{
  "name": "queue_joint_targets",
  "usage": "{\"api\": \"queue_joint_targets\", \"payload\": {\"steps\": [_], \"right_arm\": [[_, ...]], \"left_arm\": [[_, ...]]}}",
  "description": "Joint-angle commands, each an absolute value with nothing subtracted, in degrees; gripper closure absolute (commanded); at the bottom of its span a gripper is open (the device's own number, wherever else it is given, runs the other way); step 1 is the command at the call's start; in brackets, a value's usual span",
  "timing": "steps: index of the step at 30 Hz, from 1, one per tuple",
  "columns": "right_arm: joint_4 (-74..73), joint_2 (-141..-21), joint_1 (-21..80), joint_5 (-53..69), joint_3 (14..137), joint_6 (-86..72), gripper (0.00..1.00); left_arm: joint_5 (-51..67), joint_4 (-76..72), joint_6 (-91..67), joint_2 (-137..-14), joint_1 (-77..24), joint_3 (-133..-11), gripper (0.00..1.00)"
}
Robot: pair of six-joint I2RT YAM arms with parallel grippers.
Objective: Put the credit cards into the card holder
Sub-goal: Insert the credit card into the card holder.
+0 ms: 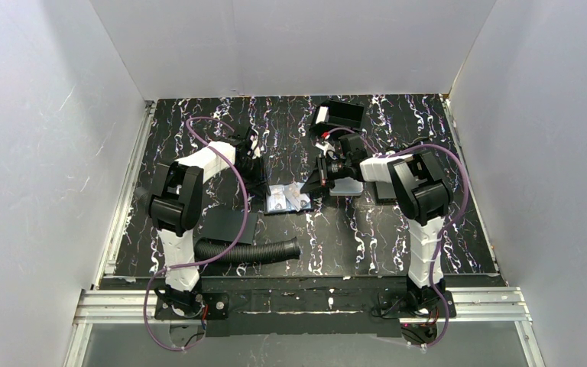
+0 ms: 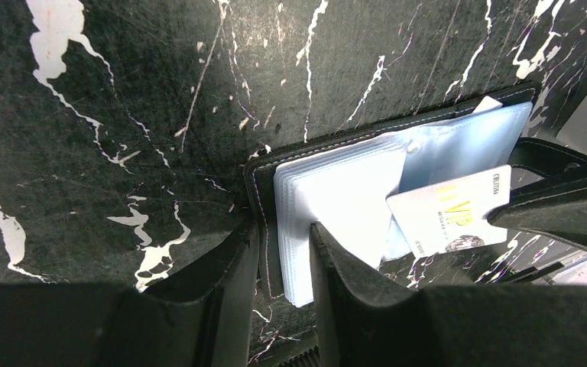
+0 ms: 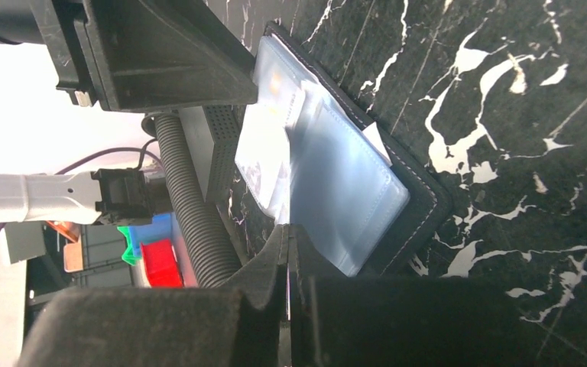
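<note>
jaws of the left gripper (image 2: 283, 229) clamp the left edge of the open card holder (image 2: 260, 183), pinning it flat on the marbled counter (image 2: 122, 92), its clear sleeves stacked toward the middle. across those sleeves, one pale credit card (image 2: 447, 214) marked vip lies partly over the right-hand pocket, not yet seated. whether other cards already sit inside cannot be told. on the right, the right gripper (image 3: 287, 229) shows its jaws pressed together on that card's far edge, just beside the holder's right side. the step in hand looks like feeding this card into a sleeve. the next move likely calls for a shallow, straight push into the pocket mouth while the left side steadies the holder. a silver-grey case (image 1: 348, 189) lies just beyond the right gripper.
</note>
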State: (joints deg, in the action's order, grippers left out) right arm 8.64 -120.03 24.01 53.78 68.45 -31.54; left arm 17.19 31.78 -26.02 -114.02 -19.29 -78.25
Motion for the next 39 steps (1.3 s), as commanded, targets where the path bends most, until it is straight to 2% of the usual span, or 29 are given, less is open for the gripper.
{"api": "queue_joint_targets", "payload": {"steps": [1,9,15,22,39], "right_arm": [[10.3,-121.2,23.6,52.6,67.1,-34.6,0.99],[20.5,-123.1,23.4,51.4,64.5,-44.3,0.99],[18.7,-122.3,23.3,49.7,64.6,-43.9,0.99],[8.7,-119.6,23.3,48.2,65.1,-37.3,0.99],[8.4,-118.6,24.1,51.8,64.7,-36.1,0.99]], "left_arm": [[11.5,32.0,-24.8,-116.8,-19.9,-75.0,0.72],[12.4,31.5,-25.2,-116.4,-19.9,-74.7,0.73],[12.3,31.5,-25.0,-115.9,-19.9,-74.4,0.73],[12.4,31.4,-25.1,-115.9,-19.9,-74.3,0.73],[12.7,31.2,-25.3,-115.8,-19.9,-74.0,0.74]]}}
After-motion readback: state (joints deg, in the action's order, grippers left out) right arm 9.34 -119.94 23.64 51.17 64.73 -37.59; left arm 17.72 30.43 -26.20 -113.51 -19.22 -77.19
